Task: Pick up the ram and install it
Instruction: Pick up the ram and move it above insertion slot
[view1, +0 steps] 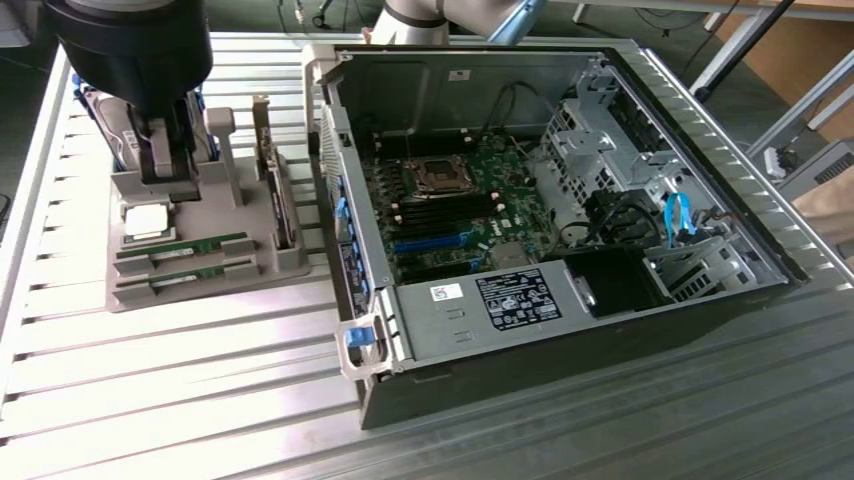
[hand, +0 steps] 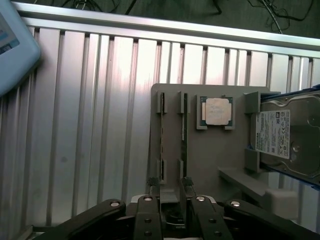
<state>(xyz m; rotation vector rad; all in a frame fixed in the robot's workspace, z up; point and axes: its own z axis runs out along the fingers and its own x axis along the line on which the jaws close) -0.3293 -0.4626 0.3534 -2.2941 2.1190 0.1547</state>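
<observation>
Aluminium table, open case, grey holder: gripper poised over the ram, nothing held.

Ribbed table (view1: 160, 400) carries the case (view1: 441, 400) on the exterior view's right and the holder (view1: 200, 298) on its left. The gripper (view1: 167, 170) hangs above the holder's middle, its fingers (hand: 148, 212) slightly apart and empty. Ram (view1: 180, 250) stands on edge in the holder's slots, two green sticks side by side, just beside the CPU (hand: 216, 111). In the wrist view the sticks run edge-on ahead of the fingertips. The step in hand looks like the approach. To do it well I would centre the gap on one stick alone, with the fingers square to its flat faces. I would come down at mid-length, clear of the CPU, and check that the neighbour stick sits outside the pinch.
</observation>
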